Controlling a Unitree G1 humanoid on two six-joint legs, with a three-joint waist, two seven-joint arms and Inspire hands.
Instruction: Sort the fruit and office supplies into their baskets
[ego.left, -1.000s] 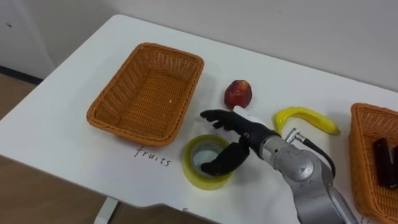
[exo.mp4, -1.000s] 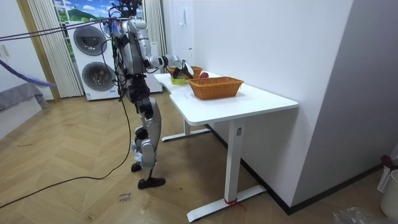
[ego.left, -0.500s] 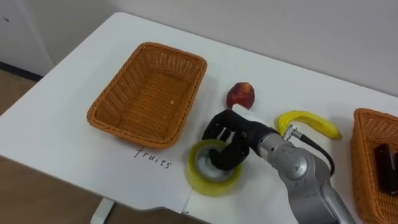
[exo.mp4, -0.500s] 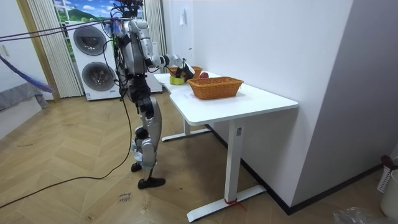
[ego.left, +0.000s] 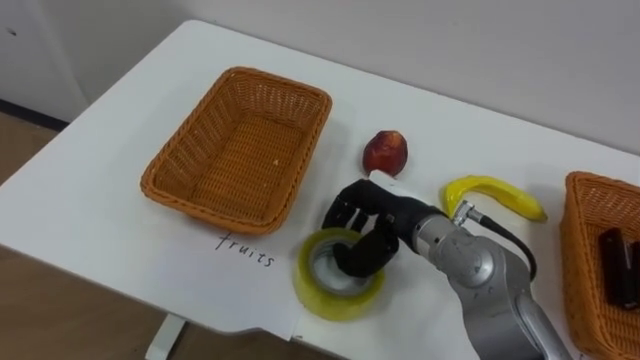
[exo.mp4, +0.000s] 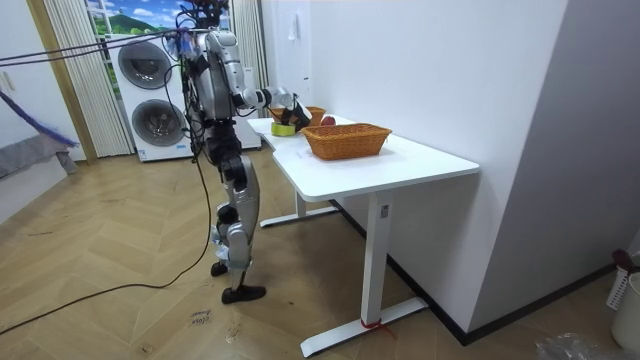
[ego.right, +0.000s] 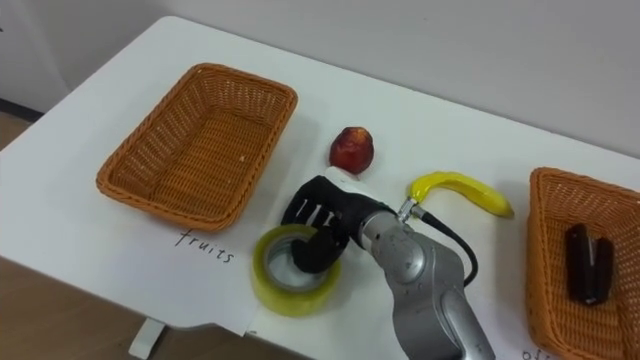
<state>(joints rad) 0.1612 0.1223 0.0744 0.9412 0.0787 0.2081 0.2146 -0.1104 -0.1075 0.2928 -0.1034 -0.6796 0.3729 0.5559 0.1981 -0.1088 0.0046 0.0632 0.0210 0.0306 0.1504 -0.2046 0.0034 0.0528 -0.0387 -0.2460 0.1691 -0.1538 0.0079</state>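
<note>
A yellow tape roll (ego.left: 322, 298) lies near the front edge of the white table (ego.left: 110, 230). My right hand (ego.left: 372, 216) is shut on the roll's far wall, fingers curled over the outside and thumb down inside the ring. Just behind the hand sits a red peach (ego.left: 384, 152). A yellow banana (ego.left: 495, 192) lies to the hand's right. The empty wicker fruit basket (ego.left: 236, 76) stands to the left, with "fruits" handwritten in front of it. At the right edge a second wicker basket (ego.left: 572, 235) holds a black stapler (ego.left: 620, 262).
In the room view I stand at the end of the white table (exo.mp4: 400, 165) on the room view's left, with the right arm stretched over it. Two stacked washing machines (exo.mp4: 150, 95) stand behind me on the wooden floor.
A second ago my right hand hovered open over the tape roll. It has since dropped and its fingers have curled round the roll's wall. The fruit and baskets stay put.
</note>
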